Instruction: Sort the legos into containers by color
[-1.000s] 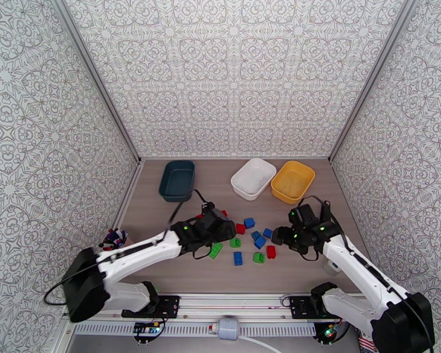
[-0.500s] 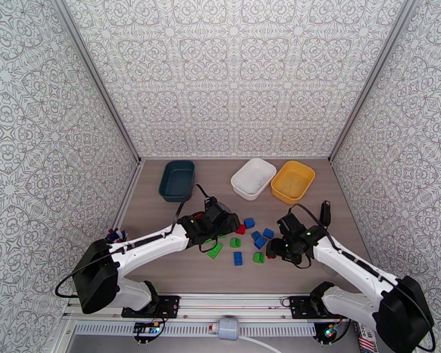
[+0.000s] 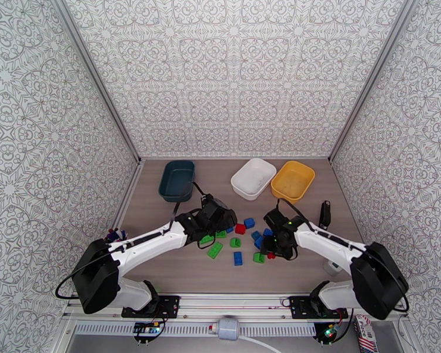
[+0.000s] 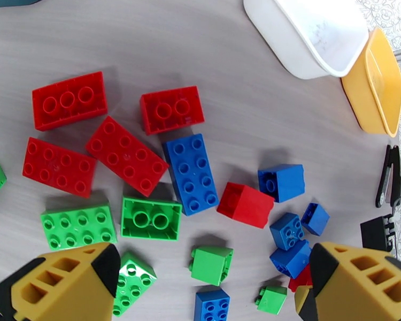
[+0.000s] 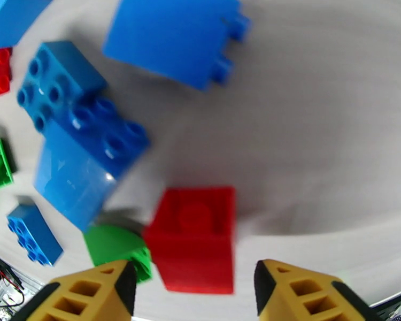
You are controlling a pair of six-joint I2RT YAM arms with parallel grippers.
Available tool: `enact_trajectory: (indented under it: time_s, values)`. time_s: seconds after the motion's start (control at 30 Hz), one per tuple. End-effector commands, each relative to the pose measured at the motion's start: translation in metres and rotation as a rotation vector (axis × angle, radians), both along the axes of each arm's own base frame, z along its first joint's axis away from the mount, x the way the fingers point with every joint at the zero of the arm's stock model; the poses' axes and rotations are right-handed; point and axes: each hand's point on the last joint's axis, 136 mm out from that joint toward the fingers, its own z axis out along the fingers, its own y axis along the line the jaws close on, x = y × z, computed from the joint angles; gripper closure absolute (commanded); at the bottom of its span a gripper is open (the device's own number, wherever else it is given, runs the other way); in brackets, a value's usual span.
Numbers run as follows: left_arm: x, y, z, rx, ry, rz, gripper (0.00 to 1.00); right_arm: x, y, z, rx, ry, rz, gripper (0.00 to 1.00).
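The legos [image 3: 238,258] lie loose in a small heap in the middle of the surface [image 3: 185,275], between the two arms, with red, green and blue mixed together. Your right gripper [image 5: 192,279] hangs low over a red brick [image 5: 195,236] at the near right side of the heap. Its jaws are released, one at each side of the brick, and a gap is visible on both sides. Your left gripper [image 4: 211,263] is spread wide above the left part of the heap and grasps nothing.

The three containers stand in a row at the far edge. The teal tub [image 3: 177,179] is on the left, apart from the others. The white tub [image 3: 253,177] and the yellow tub [image 3: 292,180] are just beside each other. Their bottoms show bare plastic.

Between the heap and the tubs you have a free band of surface, and the side walls stand close on both sides. A small black object [image 3: 324,214] lies to the right of the heap.

In the top view the left arm covers several bricks; the left wrist view shows red ones there. In the right wrist view the bricks are blurred, and some are cut off at the frame edge.
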Motion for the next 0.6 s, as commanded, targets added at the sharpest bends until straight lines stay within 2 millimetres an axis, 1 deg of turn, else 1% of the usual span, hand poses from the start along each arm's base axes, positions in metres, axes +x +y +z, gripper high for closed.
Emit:
enact_trajectory:
  time_s: [0.0,0.17,0.33,0.43,0.57]
  values:
    - [0.005,-0.005,0.003,-0.014,-0.003,-0.035,0.01,0.010,0.004,0.004,-0.015,-0.032,0.018,0.40]
    - [0.003,-0.005,0.000,-0.014,0.003,-0.052,0.01,0.006,0.003,-0.003,-0.021,-0.008,0.026,0.49]
    - [0.003,-0.009,-0.002,-0.024,0.004,-0.067,0.01,0.004,0.002,-0.004,-0.020,-0.003,0.027,0.64]
    - [0.006,-0.017,-0.001,-0.036,0.004,-0.095,0.01,0.004,0.001,0.001,-0.023,-0.015,0.023,0.71]
    - [0.010,-0.034,0.001,-0.038,0.005,-0.156,0.01,0.007,-0.005,0.011,-0.038,-0.045,0.016,0.76]
